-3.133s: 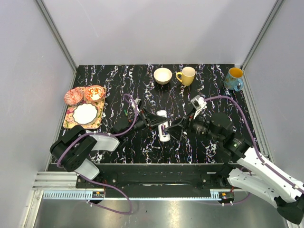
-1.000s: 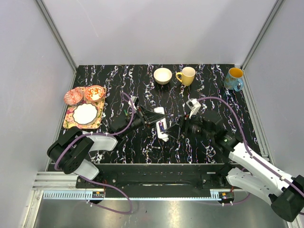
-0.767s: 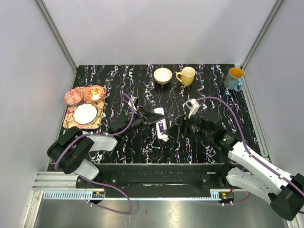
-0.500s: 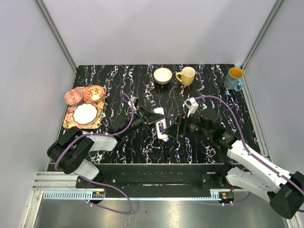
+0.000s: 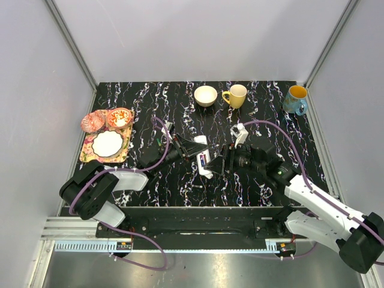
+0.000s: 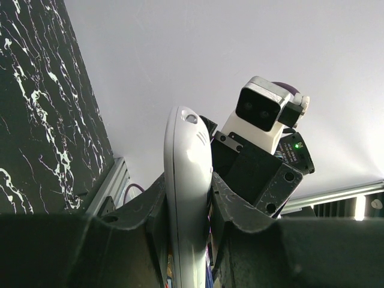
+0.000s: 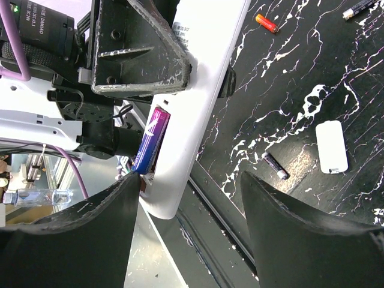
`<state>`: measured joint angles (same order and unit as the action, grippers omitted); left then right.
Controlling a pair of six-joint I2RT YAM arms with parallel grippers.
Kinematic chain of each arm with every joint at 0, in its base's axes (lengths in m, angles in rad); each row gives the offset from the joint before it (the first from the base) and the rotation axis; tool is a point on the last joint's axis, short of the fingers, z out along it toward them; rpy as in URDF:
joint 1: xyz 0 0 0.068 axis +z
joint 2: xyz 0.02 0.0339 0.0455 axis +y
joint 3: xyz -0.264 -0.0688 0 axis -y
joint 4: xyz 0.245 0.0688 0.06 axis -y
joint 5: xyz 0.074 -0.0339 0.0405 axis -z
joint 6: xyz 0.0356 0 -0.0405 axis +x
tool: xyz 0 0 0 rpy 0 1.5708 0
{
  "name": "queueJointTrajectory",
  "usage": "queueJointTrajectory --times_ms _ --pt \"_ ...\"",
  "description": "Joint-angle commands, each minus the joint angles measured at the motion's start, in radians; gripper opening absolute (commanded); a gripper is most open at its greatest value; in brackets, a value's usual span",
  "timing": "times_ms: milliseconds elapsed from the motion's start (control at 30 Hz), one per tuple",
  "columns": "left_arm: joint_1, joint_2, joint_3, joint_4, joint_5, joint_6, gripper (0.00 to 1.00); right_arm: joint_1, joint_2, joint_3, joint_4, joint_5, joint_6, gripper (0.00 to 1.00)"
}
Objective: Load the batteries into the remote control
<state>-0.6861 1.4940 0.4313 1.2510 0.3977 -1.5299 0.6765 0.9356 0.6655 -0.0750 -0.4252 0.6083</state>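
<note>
My left gripper [image 5: 193, 150] is shut on the slim white remote control [image 5: 204, 169] and holds it above the table, open side toward the right arm. In the left wrist view the remote [image 6: 186, 150] is clamped between both jaws of that gripper [image 6: 187, 207]. A blue-purple battery [image 7: 151, 139] lies in the compartment of the remote [image 7: 201, 102]. My right gripper [image 5: 218, 162] is open and empty just right of the remote, its jaws wide apart [image 7: 192, 240]. A red-orange battery [image 7: 266, 23], a dark battery [image 7: 276, 165] and another battery [image 7: 359, 9] lie loose on the table.
A small white battery cover [image 7: 332, 146] lies on the black marbled table [image 5: 264, 120]. A cream bowl [image 5: 206, 95], a yellow mug [image 5: 236, 95] and a blue mug [image 5: 295, 99] stand at the back. A patterned tray [image 5: 87, 152] with plates is at the left.
My right gripper has moved slightly left with the remote, and a blue-purple battery now shows in its compartment. The left gripper still holds the remote, shifted slightly left.
</note>
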Motion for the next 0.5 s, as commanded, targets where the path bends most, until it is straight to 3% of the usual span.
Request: queueJointTrajectory --times_ms 0,467 --pt "-0.013 -0.028 0.001 0.404 0.027 0.010 0.00 -0.011 0.015 0.049 0.035 0.039 0.011 0.73" --pt "-0.033 -0.029 0.006 0.401 0.033 0.020 0.00 -0.012 0.057 0.071 0.027 0.055 0.028 0.72"
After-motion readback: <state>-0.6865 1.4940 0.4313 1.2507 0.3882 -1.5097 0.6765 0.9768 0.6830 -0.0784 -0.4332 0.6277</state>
